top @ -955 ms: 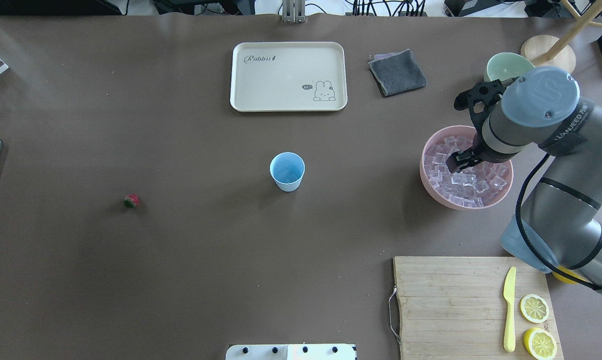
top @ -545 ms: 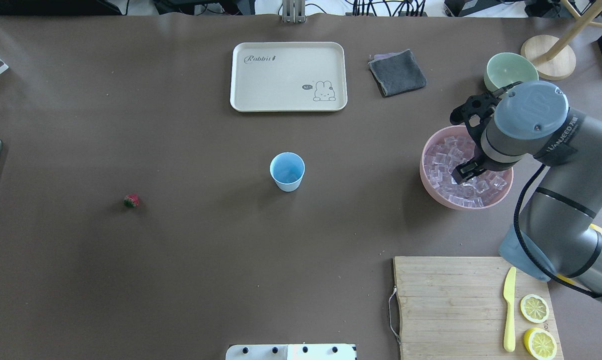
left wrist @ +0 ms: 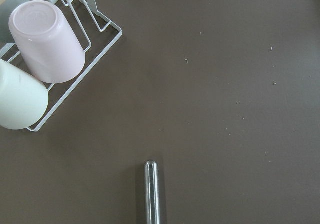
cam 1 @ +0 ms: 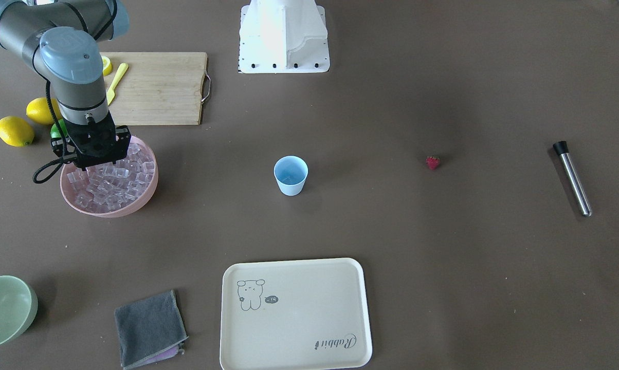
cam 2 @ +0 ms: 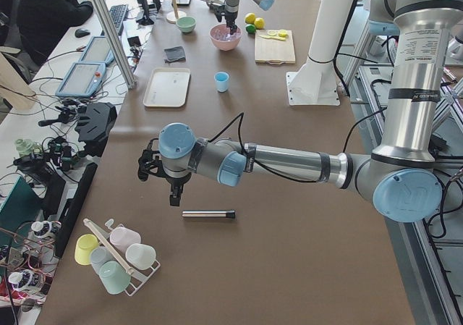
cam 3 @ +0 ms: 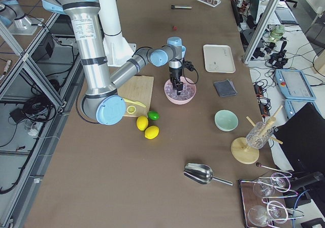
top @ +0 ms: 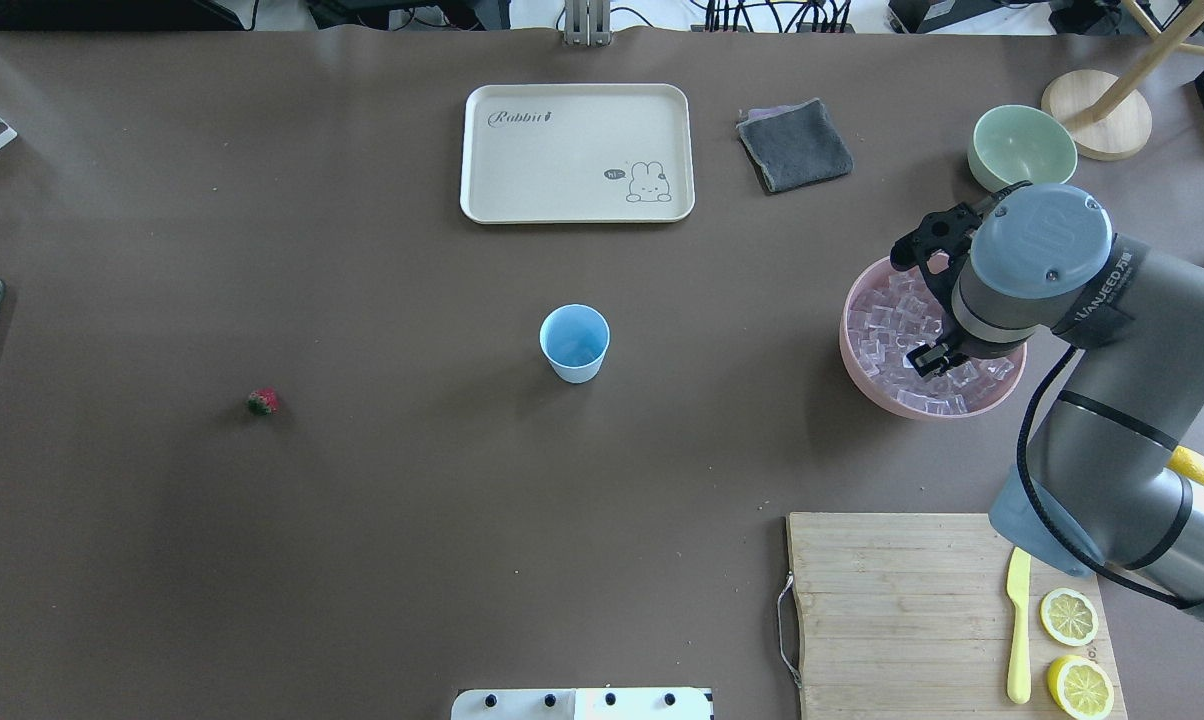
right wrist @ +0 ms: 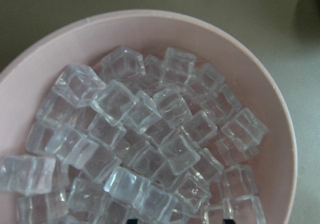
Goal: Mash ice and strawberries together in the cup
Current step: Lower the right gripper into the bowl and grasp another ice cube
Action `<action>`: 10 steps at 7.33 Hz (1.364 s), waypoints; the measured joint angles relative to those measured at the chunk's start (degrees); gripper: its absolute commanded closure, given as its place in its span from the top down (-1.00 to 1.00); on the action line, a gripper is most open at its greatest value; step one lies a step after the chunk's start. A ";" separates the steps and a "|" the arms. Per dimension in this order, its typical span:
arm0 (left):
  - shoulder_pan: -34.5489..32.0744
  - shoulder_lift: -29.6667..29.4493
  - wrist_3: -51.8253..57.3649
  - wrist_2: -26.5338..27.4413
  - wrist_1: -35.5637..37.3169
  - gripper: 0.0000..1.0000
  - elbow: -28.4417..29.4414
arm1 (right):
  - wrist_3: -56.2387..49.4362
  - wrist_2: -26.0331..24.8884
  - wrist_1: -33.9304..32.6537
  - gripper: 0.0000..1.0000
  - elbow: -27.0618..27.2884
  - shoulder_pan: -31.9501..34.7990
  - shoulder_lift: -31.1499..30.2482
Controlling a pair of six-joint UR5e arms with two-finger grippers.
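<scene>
The pale-blue cup (top: 574, 342) stands empty at the table's middle and also shows in the front view (cam 1: 290, 175). The tiny red strawberry (top: 262, 402) lies alone far to its left. The ice (right wrist: 150, 144) is a heap of clear cubes filling the pink bowl (top: 852, 345). My right gripper (top: 930, 357) is open, pointing down just above the ice inside the bowl; only its fingertips (right wrist: 227, 219) show at the wrist view's bottom edge. My left gripper (cam 2: 173, 193) hovers by a steel muddler (cam 2: 208, 213); I cannot tell whether it is open.
A cream tray (top: 577, 152), a grey cloth (top: 794, 145) and a pale green bowl (top: 1020, 145) lie at the far side. A cutting board (top: 892, 610) holds a yellow knife and lemon halves. Whole lemons (cam 1: 15, 131) sit beside the pink bowl. A rack of cups (left wrist: 45, 44) is near the muddler.
My right arm has swung toward the robot and lowered, bringing the open gripper further down over the ice in the pink bowl. Cup and strawberry have not moved.
</scene>
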 measured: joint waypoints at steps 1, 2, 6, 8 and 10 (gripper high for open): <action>0.00 0.00 -0.04 0.00 0.02 0.96 0.03 | 0.03 0.00 0.01 0.01 -0.08 -0.41 -0.06; 0.00 0.00 -0.06 0.00 0.00 0.96 0.07 | -0.07 -0.01 0.01 0.01 -0.10 -0.61 -0.22; -0.07 0.08 0.02 0.00 -0.02 0.96 0.04 | -0.19 -0.11 0.02 -0.47 -0.13 -1.27 -0.79; -0.04 0.09 0.02 0.00 -0.02 0.96 0.05 | -0.23 -0.05 0.02 -0.56 -0.16 -1.61 -0.77; -0.01 0.09 -0.02 0.00 -0.02 0.96 -0.05 | -0.56 0.02 -0.01 -0.58 -0.33 -1.64 -0.60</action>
